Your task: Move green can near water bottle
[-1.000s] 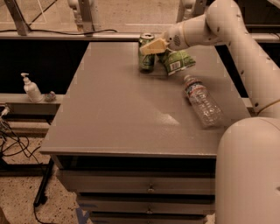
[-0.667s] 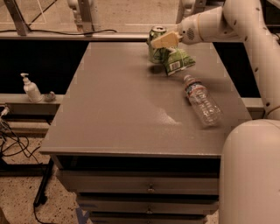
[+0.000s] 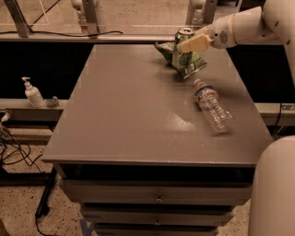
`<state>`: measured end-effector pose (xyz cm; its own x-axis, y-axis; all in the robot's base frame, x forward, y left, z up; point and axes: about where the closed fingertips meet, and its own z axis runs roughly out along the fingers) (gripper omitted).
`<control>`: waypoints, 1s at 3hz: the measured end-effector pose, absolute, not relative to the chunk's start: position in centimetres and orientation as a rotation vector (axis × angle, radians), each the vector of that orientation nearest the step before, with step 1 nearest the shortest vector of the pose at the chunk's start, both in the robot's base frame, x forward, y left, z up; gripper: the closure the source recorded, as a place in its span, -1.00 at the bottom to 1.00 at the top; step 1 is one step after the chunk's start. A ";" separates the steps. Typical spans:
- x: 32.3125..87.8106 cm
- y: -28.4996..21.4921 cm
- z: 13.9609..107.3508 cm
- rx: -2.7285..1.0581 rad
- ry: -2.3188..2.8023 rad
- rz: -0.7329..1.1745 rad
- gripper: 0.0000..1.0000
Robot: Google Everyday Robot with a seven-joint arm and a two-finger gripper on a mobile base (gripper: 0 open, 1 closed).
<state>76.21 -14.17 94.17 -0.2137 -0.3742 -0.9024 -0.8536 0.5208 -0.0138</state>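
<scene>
A grey worktop [image 3: 129, 120] with a soft glare patch tops a cabinet of drawers [image 3: 156, 196] with small knobs. The floor [image 3: 23, 207] below is speckled, and black cables [image 3: 14, 152] trail at the left. A white pump dispenser [image 3: 33, 93] stands on a side ledge [image 3: 14, 105]. Metal posts [image 3: 87, 14] rise behind the far rail. The gripper [image 3: 191, 42] holds the green can [image 3: 184, 33] above the worktop's far right part.
</scene>
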 end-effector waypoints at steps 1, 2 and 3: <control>73.7 -15.3 92.4 -1.038 1.807 0.672 1.00; 71.2 -15.6 90.9 -1.062 1.802 0.716 1.00; 69.1 -15.2 89.9 -1.100 1.788 0.749 1.00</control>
